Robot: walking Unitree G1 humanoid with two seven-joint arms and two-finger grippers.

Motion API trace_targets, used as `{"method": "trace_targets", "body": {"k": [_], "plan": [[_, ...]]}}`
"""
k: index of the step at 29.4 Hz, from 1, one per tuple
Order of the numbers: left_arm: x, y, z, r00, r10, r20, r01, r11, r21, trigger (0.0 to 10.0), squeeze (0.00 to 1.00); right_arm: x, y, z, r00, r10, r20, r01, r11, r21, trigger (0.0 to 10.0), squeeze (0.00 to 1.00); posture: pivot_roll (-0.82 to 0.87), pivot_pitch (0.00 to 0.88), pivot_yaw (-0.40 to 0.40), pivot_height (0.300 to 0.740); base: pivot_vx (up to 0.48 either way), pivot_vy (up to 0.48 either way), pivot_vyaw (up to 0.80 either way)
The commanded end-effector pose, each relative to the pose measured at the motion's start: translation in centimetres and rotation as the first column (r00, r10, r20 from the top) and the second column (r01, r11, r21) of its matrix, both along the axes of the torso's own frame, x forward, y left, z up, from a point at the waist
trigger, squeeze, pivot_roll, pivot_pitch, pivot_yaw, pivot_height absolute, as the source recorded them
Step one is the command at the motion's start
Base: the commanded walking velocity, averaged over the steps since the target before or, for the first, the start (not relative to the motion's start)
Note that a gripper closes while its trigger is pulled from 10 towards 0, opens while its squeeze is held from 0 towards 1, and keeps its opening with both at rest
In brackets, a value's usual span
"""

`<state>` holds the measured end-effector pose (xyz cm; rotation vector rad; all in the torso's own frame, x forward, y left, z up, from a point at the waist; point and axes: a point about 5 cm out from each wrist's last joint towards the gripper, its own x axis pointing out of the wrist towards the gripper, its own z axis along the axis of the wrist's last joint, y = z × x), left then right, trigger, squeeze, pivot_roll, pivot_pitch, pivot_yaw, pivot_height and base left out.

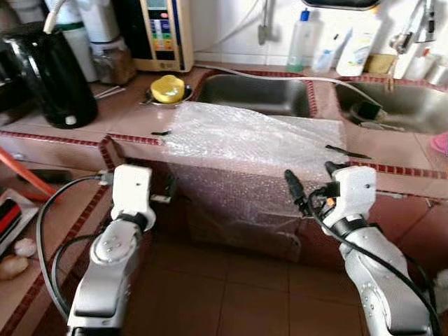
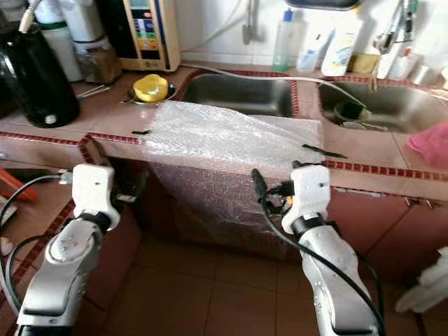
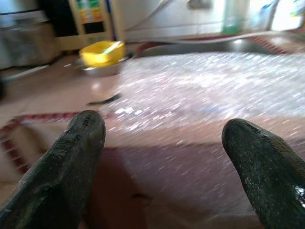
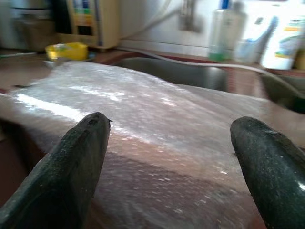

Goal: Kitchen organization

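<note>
Both grippers hang in front of the counter edge in my head views: left gripper (image 1: pixel 162 190) and right gripper (image 1: pixel 308 183), each just short of the clear bubble-wrap sheet (image 1: pixel 245 140) draped over the red-tiled counter (image 1: pixel 133 115) and down its front. Ahead of my left fingers (image 3: pixel 71 157), spread wide and empty, sits a yellow bowl (image 3: pixel 101 51). My right fingers (image 4: pixel 76 157) also gape empty before the wrap. I judge I'm approaching; next, close on its hanging edge.
</note>
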<state>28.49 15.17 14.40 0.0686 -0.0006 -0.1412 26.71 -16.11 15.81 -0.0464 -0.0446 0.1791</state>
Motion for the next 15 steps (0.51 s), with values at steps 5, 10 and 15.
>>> {"method": "trace_targets", "body": {"k": [5,10,15], "plan": [[-0.2,0.1,0.8,1.0,0.012,0.023,-0.011,0.999,-0.045,10.0,0.0,0.1,0.7,0.9,0.997,-0.073,0.038,0.075,0.996,-0.042,10.0,0.0,0.04,0.0,0.003,0.74,0.0,0.0,0.0],[-0.3,-0.1,1.5,0.996,0.051,0.069,-0.046,0.997,-0.064,10.0,0.0,0.3,0.6,0.9,0.994,-0.103,0.042,0.101,0.994,0.038,10.0,0.0,0.06,0.0,-0.009,0.74,0.0,0.0,0.0],[-0.3,0.0,1.6,0.996,0.059,0.073,-0.054,0.996,-0.076,10.0,0.0,-0.3,1.1,0.6,1.0,-0.019,0.02,0.016,0.991,0.13,10.0,0.0,0.07,0.0,-0.022,0.74,0.148,0.0,0.0]]}}
